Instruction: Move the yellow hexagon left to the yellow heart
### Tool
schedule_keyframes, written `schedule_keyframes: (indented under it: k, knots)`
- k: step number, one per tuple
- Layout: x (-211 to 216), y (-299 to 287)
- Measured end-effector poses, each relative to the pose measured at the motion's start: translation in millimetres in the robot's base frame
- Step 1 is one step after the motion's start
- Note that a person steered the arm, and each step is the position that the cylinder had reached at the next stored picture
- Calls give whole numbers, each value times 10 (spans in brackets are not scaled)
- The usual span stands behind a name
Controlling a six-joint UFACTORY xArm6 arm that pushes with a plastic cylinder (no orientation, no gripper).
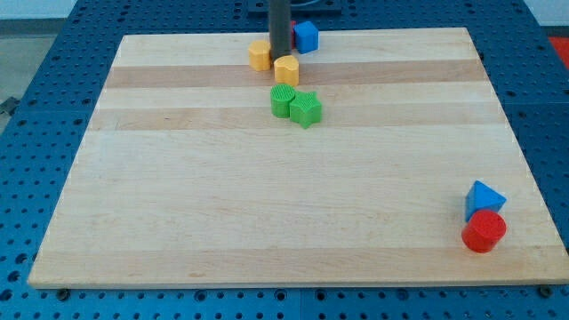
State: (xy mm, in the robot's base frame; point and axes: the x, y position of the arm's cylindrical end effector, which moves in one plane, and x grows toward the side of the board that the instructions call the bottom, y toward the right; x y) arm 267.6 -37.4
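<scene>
Two yellow blocks lie near the board's top edge. The one that looks like the yellow heart (286,69) is the right, lower one. The other yellow block (259,55), likely the hexagon, sits just up-left of it, its shape hard to make out. My tip (279,56) stands between them, touching or almost touching the heart's upper edge and the other block's right side. The dark rod rises straight out of the view's top.
A blue block (307,36) sits right of the rod at the top edge. A green cylinder (283,100) and a green star-like block (306,108) lie just below the heart. A blue triangle (483,197) and a red cylinder (484,231) sit at the lower right.
</scene>
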Motion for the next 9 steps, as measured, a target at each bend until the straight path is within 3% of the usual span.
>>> schedule_keyframes:
  k: [1,2,4,7,9]
  knots:
    - [77,-145]
    - [72,90]
    - [-341,170]
    - [-41,-1203]
    - [-166,-336]
